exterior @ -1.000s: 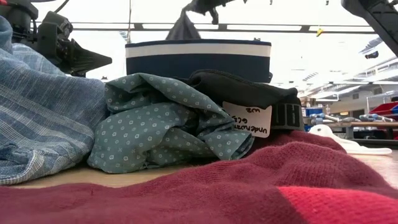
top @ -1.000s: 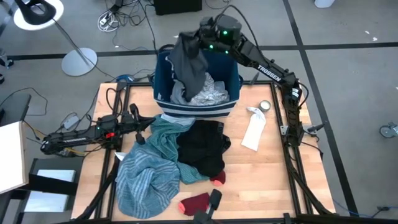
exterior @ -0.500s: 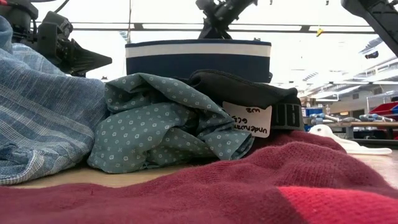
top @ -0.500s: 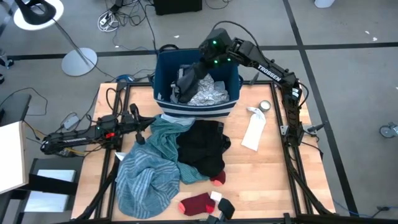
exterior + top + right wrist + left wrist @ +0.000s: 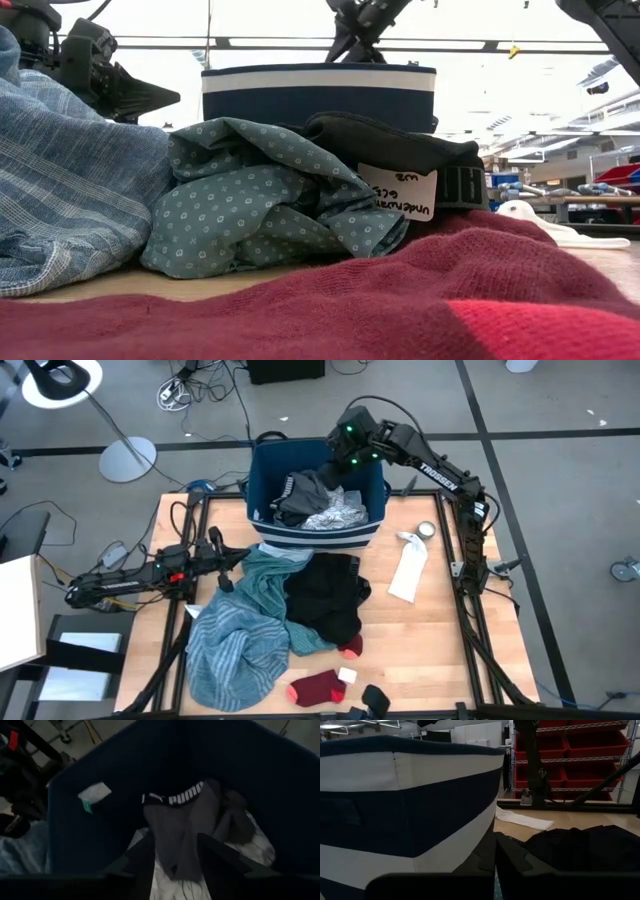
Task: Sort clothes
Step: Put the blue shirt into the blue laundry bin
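Soft, light, limp dark grey waistbanded garment (image 5: 303, 491) lies released in the navy striped fabric bin (image 5: 262, 520) at upper centre; the right gripper (image 5: 335, 468), fingers spread, would probably regrasp a bunched fold.

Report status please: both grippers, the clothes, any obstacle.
Right gripper open above navy blue fabric bin, dark grey garment lying inside. Left gripper shut, low beside the bin. Nothing in the way.

Red sock (image 5: 300, 320) blurred, edge-cropped
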Controlling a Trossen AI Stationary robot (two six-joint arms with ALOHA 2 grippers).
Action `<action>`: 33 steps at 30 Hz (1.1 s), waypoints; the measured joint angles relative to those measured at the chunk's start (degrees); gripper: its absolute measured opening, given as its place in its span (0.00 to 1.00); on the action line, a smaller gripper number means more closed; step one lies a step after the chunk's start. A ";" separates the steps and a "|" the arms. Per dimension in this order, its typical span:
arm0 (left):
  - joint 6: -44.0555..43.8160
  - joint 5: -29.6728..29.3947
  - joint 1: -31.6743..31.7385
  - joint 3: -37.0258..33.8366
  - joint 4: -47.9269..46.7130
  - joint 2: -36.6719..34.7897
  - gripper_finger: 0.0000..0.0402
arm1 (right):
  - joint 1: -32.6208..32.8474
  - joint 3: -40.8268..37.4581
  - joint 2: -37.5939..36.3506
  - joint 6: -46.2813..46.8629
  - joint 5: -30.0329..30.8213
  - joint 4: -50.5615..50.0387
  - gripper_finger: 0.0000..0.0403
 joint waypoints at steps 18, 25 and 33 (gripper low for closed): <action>0.00 0.00 0.00 0.01 -0.02 0.00 0.03 | 16.09 -0.04 -10.86 0.04 20.73 -21.55 0.37; 0.00 -0.02 -0.01 0.01 -0.02 0.01 0.03 | 26.49 -4.76 -14.90 5.34 31.42 -25.52 0.36; 0.00 0.00 -0.02 0.00 -0.02 0.02 0.03 | 35.58 -29.58 -27.42 17.92 35.60 -20.03 0.35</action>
